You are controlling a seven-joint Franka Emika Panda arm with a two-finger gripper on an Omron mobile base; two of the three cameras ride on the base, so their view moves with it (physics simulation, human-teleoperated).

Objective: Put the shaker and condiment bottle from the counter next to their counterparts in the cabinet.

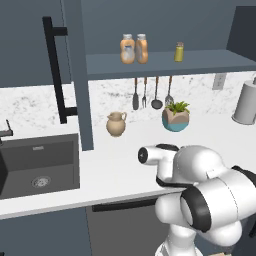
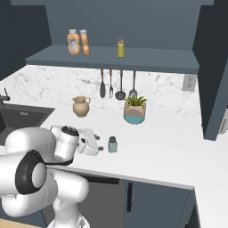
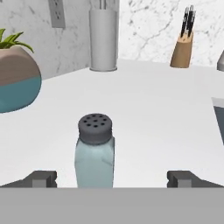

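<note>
White marble tabletop [image 2: 169, 147]: the shaker [image 2: 112, 144] stands upright in front of the potted plant [image 2: 134, 110], the tan jug [image 2: 80, 106] to the plant's left. Up on the cabinet shelf [image 2: 147, 61], two orange bottles [image 2: 78, 42] stand left of the yellow shaker [image 2: 120, 48].

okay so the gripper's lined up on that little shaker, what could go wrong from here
The shaker stands upright just ahead of the open gripper's fingertips; an off-centre close could tip it over. On the cabinet shelf, the yellow shaker has two orange bottles nearby, so a careless placement might knock them.
</note>
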